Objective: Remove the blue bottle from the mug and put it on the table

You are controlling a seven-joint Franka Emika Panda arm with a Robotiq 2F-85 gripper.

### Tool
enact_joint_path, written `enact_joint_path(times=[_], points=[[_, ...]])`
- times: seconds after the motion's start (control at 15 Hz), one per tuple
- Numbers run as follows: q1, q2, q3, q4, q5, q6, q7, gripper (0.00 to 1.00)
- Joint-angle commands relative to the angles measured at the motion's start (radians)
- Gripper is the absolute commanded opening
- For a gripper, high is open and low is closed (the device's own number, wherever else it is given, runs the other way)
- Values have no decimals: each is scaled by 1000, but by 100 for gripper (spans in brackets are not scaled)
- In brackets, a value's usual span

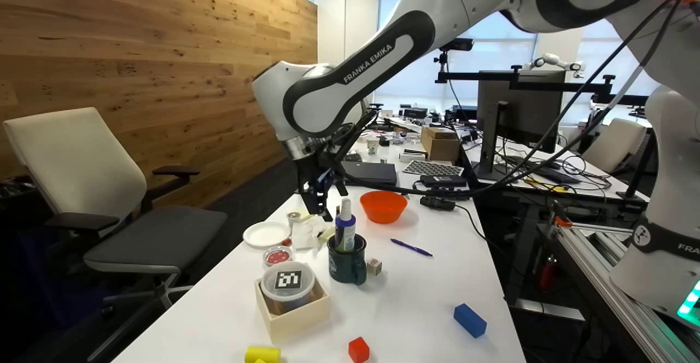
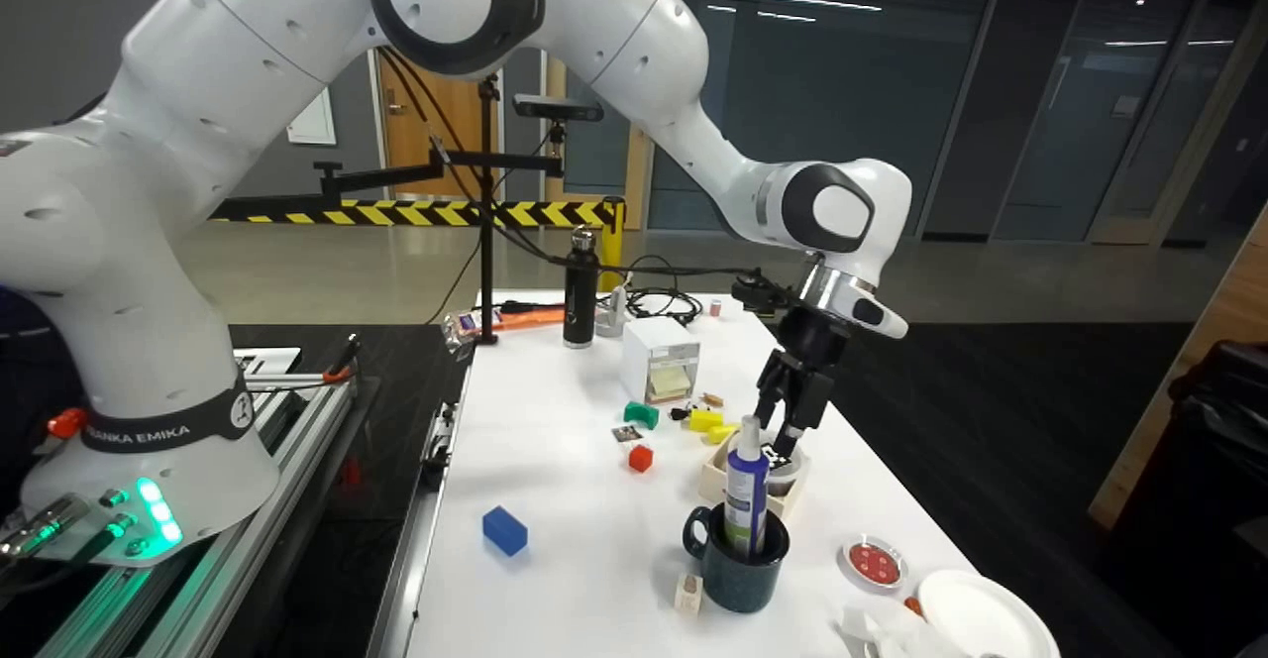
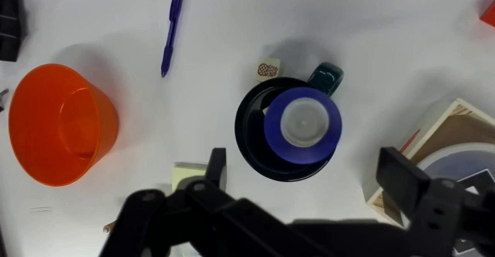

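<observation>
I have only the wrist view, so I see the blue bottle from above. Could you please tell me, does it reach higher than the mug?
Observer: Yes, in both exterior views the bottle stands well out of the mug.
Operator: Thank you. Is the side of the bottle plain, or does it carry something?
Observer: It carries a label, partly white, which shows in both exterior views.
Operator: And is there any block which my picture does not show?
Observer: Yes, a blue block lies on the table, nearer to the robot's base than the mug is.
</observation>
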Motion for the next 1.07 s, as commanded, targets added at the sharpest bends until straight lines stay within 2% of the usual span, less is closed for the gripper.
enact_joint_path(times=[0.0,0.33,1.0], points=[[-21,121,-4,188,12,-122,-25,100],[-35,210,0,311,17,-234,-53,100],[-39,310,27,455,53,-433,-89,100]])
